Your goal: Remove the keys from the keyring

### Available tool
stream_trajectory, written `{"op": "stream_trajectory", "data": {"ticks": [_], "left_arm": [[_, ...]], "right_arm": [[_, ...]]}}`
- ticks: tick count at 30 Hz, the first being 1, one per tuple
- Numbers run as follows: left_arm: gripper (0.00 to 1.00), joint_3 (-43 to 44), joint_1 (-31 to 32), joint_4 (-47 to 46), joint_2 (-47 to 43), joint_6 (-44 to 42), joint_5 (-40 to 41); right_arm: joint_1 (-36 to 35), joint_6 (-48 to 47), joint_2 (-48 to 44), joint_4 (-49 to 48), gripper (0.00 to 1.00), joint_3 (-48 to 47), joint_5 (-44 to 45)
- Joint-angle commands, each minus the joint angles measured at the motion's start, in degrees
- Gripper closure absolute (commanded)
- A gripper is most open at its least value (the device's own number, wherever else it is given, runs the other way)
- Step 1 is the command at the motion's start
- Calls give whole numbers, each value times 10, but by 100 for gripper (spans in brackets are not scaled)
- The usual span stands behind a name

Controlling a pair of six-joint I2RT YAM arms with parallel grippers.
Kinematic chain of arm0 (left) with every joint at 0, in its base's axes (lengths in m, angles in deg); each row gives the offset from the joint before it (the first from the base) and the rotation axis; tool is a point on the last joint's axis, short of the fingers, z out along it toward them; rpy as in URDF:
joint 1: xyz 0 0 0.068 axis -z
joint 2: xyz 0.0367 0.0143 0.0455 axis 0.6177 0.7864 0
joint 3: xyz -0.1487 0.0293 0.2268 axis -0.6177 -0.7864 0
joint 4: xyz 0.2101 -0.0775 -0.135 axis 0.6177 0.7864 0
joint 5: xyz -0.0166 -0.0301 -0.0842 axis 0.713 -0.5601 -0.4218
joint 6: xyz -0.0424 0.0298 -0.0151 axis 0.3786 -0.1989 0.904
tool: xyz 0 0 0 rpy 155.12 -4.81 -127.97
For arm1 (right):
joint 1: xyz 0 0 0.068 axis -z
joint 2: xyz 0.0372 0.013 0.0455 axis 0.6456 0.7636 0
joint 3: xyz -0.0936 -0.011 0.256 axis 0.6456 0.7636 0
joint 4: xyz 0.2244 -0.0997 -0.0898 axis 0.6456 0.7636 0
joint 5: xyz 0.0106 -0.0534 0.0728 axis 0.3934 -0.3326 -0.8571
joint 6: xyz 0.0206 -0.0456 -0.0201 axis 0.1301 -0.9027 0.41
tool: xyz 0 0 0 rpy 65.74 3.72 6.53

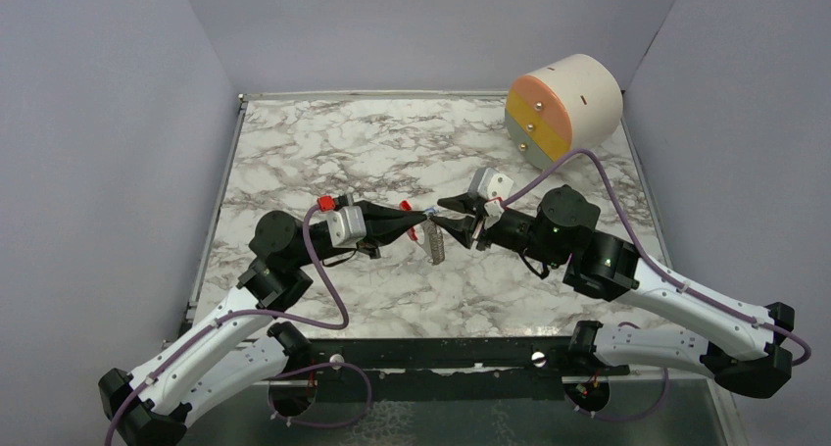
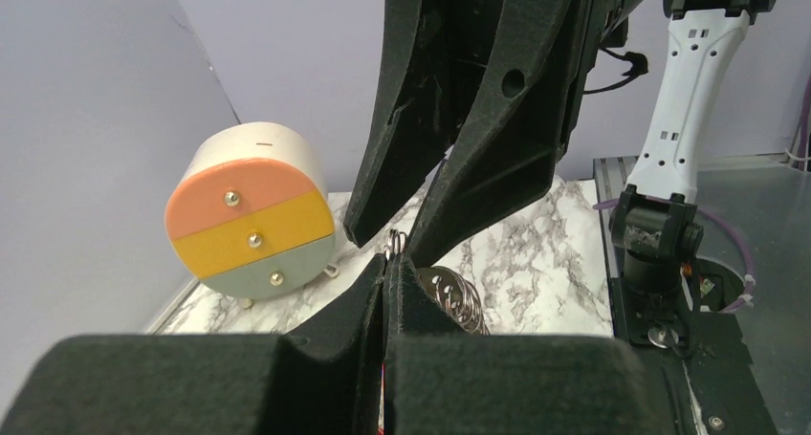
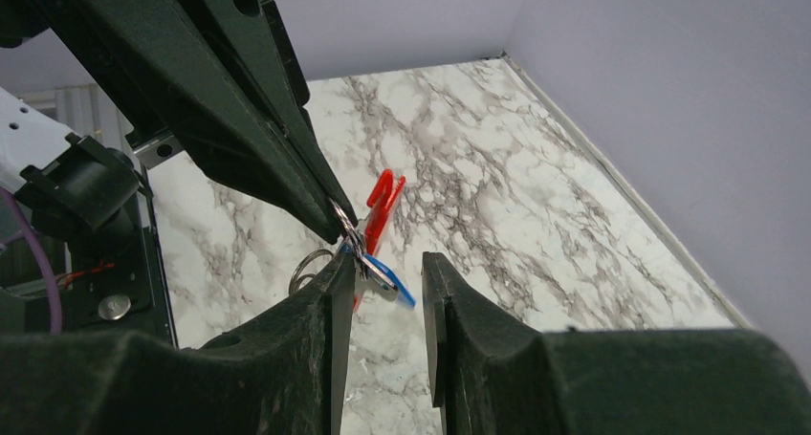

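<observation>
Left end effector (image 2: 386, 268): clenched on the keyring (image 3: 381, 206).
Right end effector (image 3: 389, 260): released, the nearer one.
Keys (image 3: 394, 288): in its gap, by one finger, long axis slanting across.

1. Table (image 1: 323, 142): white marble, grey veining.
2. Walls (image 1: 98, 123): plain pale lavender.
3. Round drawer box (image 1: 588, 88): cream shell; front banded peach, yellow-orange, grey-green; brassy knobs.
4. Left gripper (image 2: 387, 272), right gripper (image 3: 387, 268): matte black.
5. Arms (image 1: 206, 343): white links, black joints; cables (image 1: 584, 153) purple.
6. Key (image 3: 400, 292): bright blue head.
7. Keyring (image 3: 383, 201): red piece, silvery rings.
</observation>
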Motion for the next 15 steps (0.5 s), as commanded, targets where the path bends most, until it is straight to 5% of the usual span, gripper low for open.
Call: {"op": "stream_trajectory", "data": {"ticks": [1, 15], "left_arm": [[100, 8, 3, -25, 2, 12, 14], [100, 6, 3, -49, 3, 30, 5]], "right_arm": [[-3, -1, -4, -18, 67, -28, -15], [-3, 0, -5, -17, 72, -24, -14]]}}
